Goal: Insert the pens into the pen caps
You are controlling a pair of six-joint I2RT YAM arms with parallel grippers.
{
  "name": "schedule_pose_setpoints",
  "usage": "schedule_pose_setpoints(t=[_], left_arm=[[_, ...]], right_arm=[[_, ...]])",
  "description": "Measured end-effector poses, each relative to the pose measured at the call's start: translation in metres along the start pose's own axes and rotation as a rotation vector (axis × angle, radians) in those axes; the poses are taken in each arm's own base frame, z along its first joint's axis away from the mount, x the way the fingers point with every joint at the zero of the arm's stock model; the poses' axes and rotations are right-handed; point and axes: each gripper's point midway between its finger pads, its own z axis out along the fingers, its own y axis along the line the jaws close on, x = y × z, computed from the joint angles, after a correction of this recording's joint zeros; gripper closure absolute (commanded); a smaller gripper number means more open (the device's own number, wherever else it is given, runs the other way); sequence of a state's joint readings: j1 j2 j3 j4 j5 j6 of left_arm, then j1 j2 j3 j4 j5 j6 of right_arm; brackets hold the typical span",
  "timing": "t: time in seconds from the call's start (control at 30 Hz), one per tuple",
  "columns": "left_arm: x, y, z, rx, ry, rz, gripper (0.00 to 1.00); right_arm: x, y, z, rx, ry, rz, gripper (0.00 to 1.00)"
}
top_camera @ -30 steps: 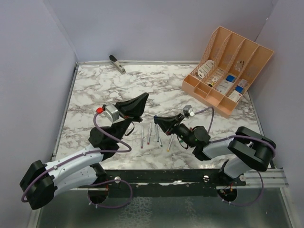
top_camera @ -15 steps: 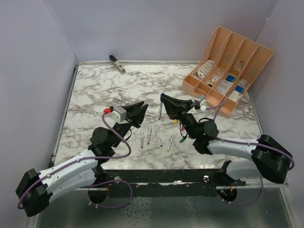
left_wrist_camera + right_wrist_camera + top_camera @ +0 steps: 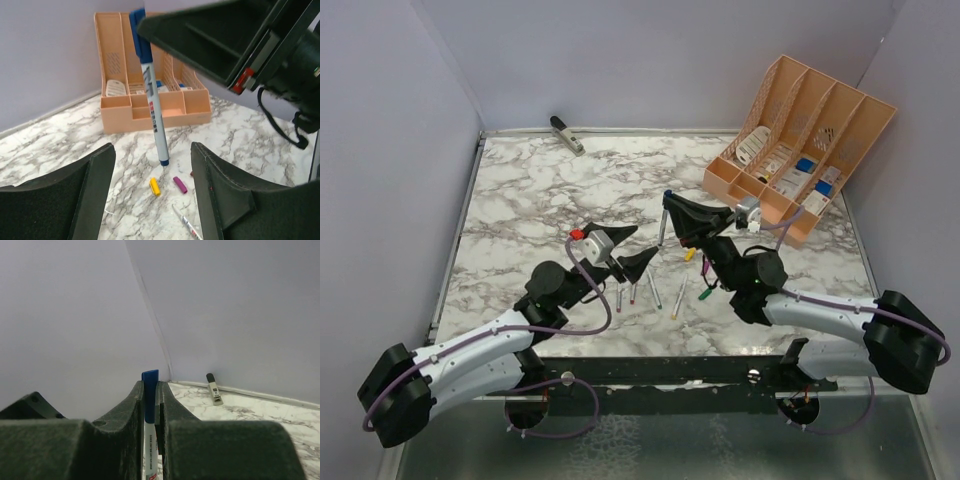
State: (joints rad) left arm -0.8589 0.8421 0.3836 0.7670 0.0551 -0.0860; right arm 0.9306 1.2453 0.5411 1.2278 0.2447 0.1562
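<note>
The right gripper (image 3: pixel 682 214) is pressed together on a blue-capped pen (image 3: pixel 662 222), pinching it by the cap. In the right wrist view the fingers (image 3: pixel 131 412) close on either side of the blue cap and the white barrel (image 3: pixel 149 440) shows below it. The pen hangs nearly upright, tilted a little, with its lower blue end high above the marble table (image 3: pixel 520 190). It is held well to the left of the orange organizer (image 3: pixel 800 120), toward the middle of the table.

The left gripper (image 3: pixel 630 250) is spread wide and holds nothing. It sits farther left of the organizer than the held pen and nearer the arm bases. In the left wrist view its two padded fingers (image 3: pixel 60 200) frame the hanging pen (image 3: pixel 155 115), with the organizer (image 3: pixel 115 60) behind it.

A yellow cap (image 3: pixel 155 187) and a purple cap (image 3: pixel 180 184) lie on the marble just beside each other. They are below the pen's lower end, on the side away from the organizer. From above, the yellow cap (image 3: pixel 689 254) shows left of the organizer's near corner and a green cap (image 3: pixel 706 294) lies nearer the bases. Four loose pens (image 3: pixel 654 291) lie side by side on the table, farther from the organizer than the caps, by the left gripper.

A dark-and-white clip-like object (image 3: pixel 566 135) rests at the far edge, well left of the organizer.
</note>
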Motion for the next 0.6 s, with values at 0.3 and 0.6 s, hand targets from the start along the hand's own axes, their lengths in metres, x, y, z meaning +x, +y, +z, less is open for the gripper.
schedule_pose_setpoints(t=[0.3,0.6], left_arm=[[0.031,-0.005,0.017,0.043,0.092,0.003,0.31],[0.025,-0.011,0.032,0.08,0.064,0.001,0.56]], right_arm=[[0.0,0.008,-0.004,-0.034,0.009,0.064,0.99],[0.009,0.012,-0.01,-0.055,0.036,0.104,0.99]])
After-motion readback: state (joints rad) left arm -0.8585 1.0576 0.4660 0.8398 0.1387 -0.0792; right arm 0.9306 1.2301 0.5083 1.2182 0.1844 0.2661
